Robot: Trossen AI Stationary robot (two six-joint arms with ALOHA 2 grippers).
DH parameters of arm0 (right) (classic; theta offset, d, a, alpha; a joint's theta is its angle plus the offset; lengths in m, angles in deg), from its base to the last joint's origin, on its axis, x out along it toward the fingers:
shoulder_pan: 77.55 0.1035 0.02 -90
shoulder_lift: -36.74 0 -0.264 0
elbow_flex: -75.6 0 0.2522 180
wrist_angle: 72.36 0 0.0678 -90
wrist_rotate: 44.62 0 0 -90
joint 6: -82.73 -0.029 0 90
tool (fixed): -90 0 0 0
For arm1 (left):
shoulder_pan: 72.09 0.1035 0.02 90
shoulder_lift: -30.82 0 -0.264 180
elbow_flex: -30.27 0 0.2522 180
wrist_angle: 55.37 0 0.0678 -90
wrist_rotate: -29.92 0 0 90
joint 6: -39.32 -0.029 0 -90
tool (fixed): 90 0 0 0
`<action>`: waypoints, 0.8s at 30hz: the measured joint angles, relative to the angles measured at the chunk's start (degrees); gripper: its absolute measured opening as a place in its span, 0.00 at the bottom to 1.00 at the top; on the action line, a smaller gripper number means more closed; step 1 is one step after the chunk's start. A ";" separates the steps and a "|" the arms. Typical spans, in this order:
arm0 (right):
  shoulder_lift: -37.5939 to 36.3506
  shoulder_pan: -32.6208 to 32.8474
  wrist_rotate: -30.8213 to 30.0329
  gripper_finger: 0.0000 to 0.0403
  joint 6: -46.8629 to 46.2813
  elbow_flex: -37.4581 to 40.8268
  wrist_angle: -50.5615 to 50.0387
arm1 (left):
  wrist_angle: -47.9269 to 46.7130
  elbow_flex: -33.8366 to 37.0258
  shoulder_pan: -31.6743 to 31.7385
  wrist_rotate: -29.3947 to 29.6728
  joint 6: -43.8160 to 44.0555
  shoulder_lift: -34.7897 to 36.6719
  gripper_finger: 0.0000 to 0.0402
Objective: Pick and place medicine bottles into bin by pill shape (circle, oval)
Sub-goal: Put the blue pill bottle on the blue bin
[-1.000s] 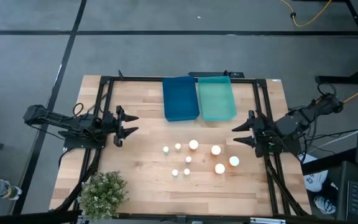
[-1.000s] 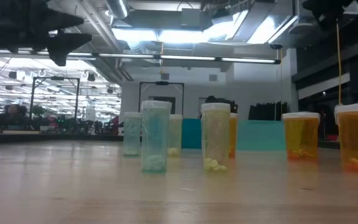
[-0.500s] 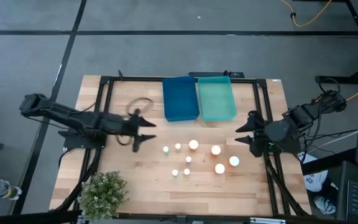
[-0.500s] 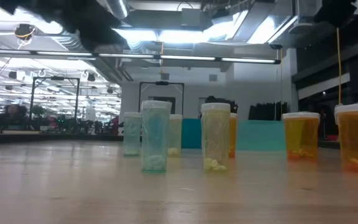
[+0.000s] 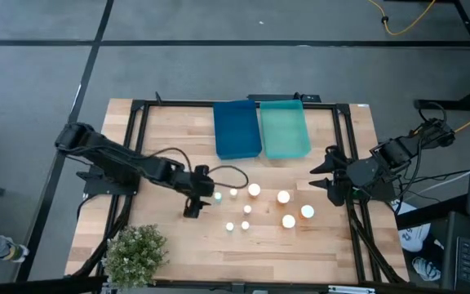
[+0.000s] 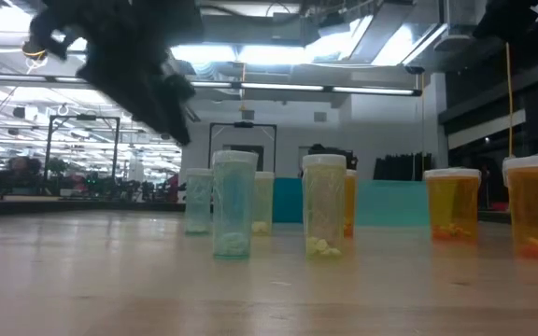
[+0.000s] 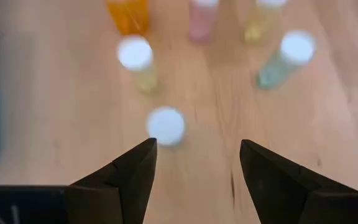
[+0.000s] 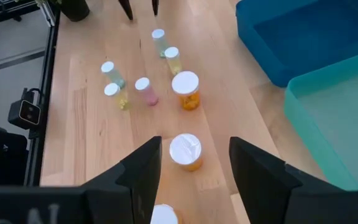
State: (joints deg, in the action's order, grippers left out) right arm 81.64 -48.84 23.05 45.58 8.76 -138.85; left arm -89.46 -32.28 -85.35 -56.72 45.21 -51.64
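**Left tool over the leftmost bottle**

The small bottle (image 5: 218,197) stands on the desk (image 5: 178,147), just ahead of the left tool (image 5: 203,196), its white cap seen between the spread, empty fingers (image 7: 132,174). The other bottles (image 5: 259,208) cluster beyond it. The left arm reaches in a long slant across the desk, wrist tipped downward. The right tool (image 5: 323,175) hangs at the desk's right edge, released, facing the amber bottles (image 8: 185,151).
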 joint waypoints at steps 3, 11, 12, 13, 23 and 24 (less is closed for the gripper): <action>0.00 0.00 0.00 0.47 0.08 0.00 0.04 | 0.08 0.00 -0.18 1.52 0.49 -3.31 0.56; -0.02 0.00 0.02 0.47 0.31 0.04 0.08 | 7.06 0.00 -0.10 4.72 2.74 -10.98 0.56; -0.02 0.00 0.02 0.47 0.31 0.04 0.09 | 8.18 0.00 0.08 4.73 2.70 -11.56 0.56; -0.02 0.00 0.02 0.47 0.32 0.04 0.09 | 9.01 0.00 0.22 4.80 2.69 -11.85 0.56; -0.01 0.00 0.04 0.47 0.33 0.09 0.07 | 9.01 0.00 1.63 6.07 2.72 -9.45 0.56; -0.01 0.00 0.04 0.47 0.31 0.09 0.07 | 9.13 0.00 1.63 6.39 2.71 -9.08 0.56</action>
State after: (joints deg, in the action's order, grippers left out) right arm 81.64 -48.84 23.09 45.89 8.85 -138.79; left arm -80.34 -32.28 -83.71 -50.33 47.92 -60.73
